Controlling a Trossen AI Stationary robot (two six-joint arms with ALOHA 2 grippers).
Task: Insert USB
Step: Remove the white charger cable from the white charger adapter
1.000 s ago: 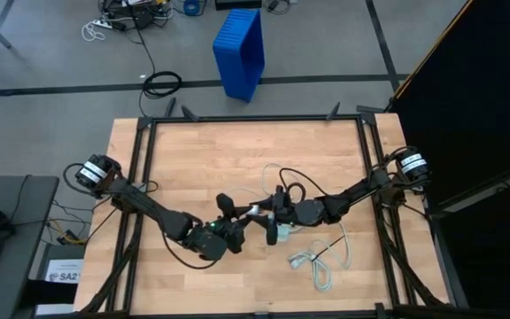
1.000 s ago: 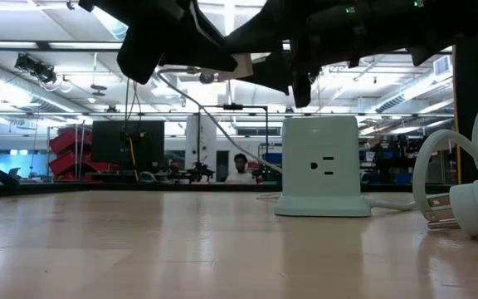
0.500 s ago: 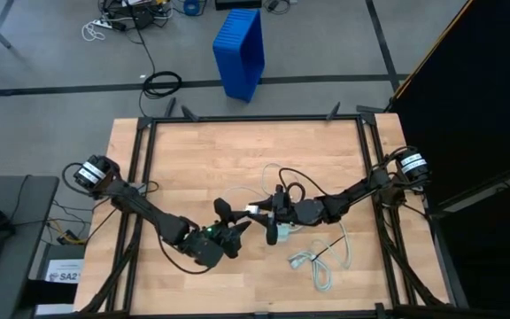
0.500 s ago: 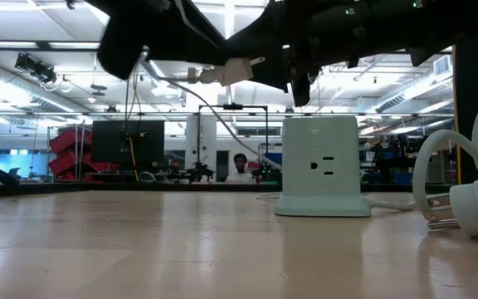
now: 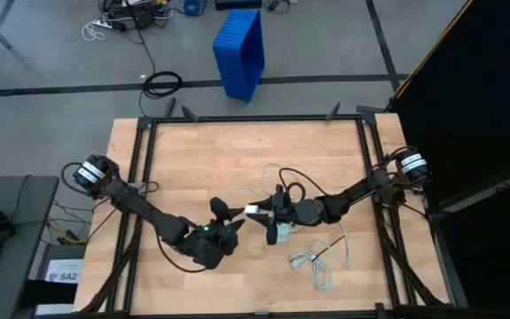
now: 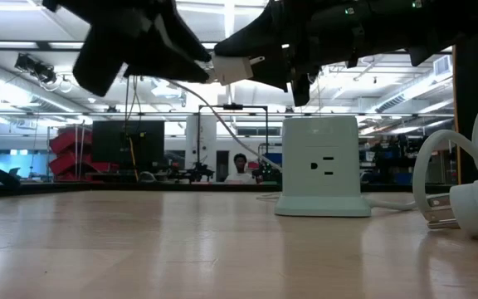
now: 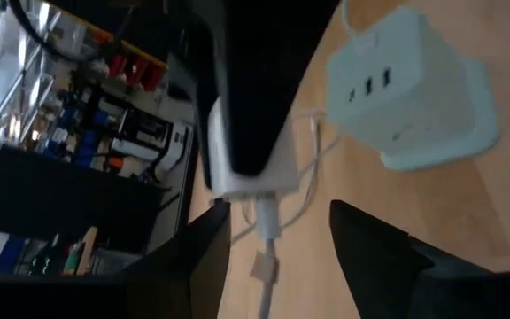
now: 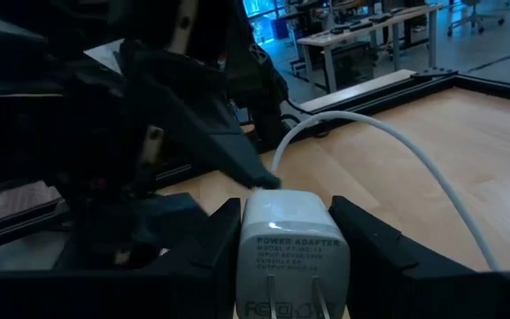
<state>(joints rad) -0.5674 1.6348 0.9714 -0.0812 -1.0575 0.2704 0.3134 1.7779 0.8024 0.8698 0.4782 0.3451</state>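
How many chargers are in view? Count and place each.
2. A small white cube-shaped power adapter is held in the right gripper; a pale green boxy charger block stands on the wooden table. None seems hidden.

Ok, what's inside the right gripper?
A white adapter, clamped between the right gripper's fingers. The USB cable runs out of its far end; the socket it enters is hidden behind the adapter's body.

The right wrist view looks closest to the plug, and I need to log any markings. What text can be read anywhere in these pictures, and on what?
"POWER ADAPTER": on the white adapter held in the right gripper.
Smaller print below it on the adapter: too blurred to read.
"SA2": on a white label beside the table in the high view; the rest is cut off.
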